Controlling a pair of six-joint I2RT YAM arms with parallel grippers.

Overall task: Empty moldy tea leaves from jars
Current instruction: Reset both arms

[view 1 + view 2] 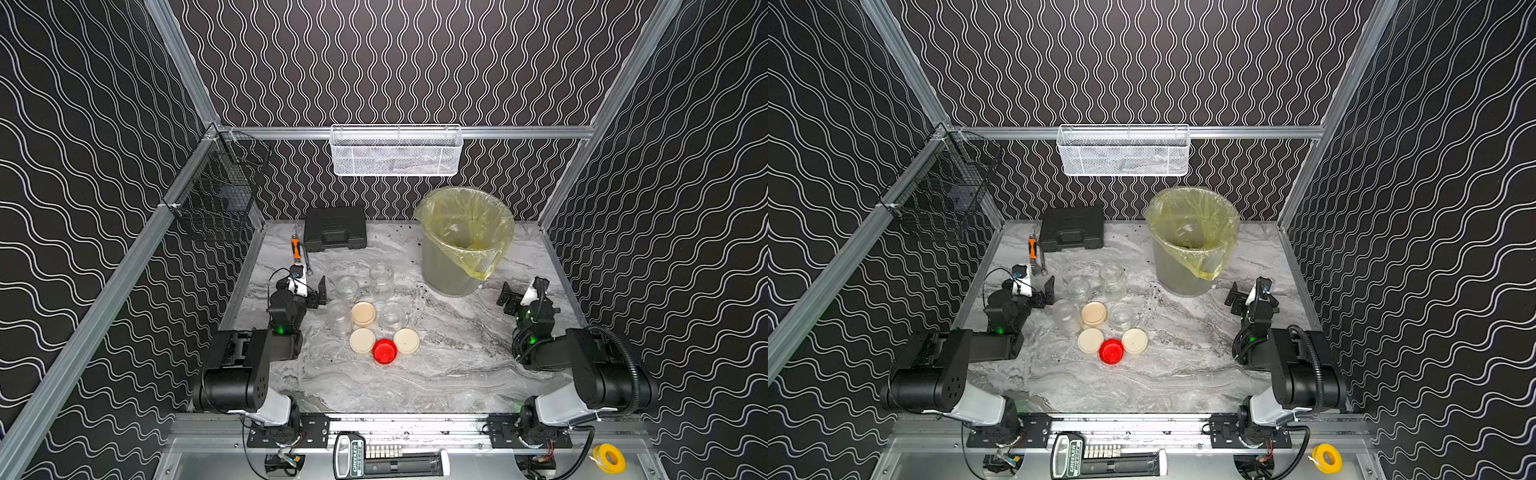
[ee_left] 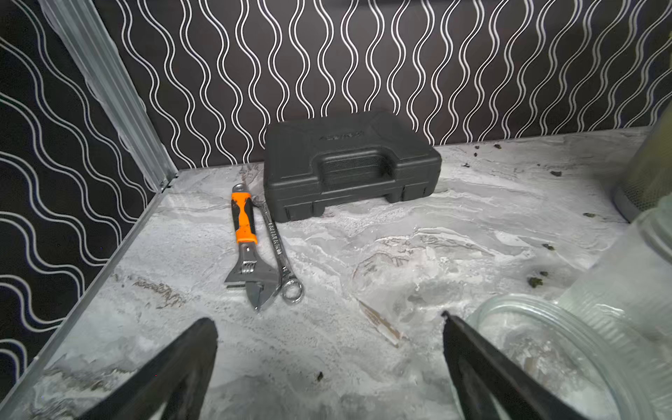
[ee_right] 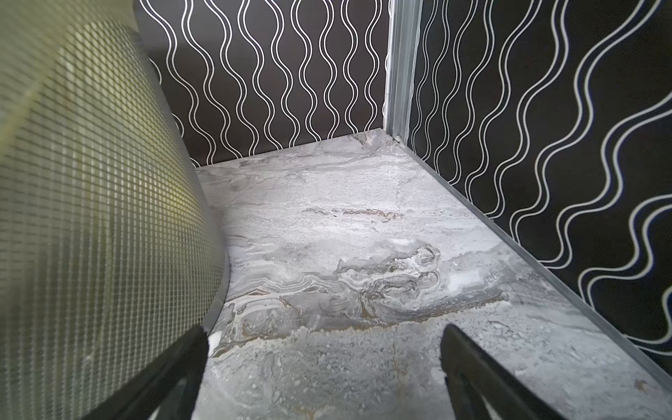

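Jars [image 1: 381,280] near bucket [image 1: 457,270] show whole in both top views, cropped in left wrist view; left gripper [image 2: 326,320], right gripper [image 3: 323,328] jaws apart, empty.

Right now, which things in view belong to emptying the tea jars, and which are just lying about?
Job: jars, cream lids, red lid, lined bin, spilled tea leaves.
Lying about: tool case, adjustable wrench, spanner, white basket, black basket, tape roll.

My fingers [image 2: 189,358] look matt black; the surface [image 2: 363,236] is smooth, grey, marble-patterned. The jars [image 1: 381,280] are clear glossy glass, the case [image 2: 349,163] grainy black plastic, the wrench [image 2: 279,251] polished metal.
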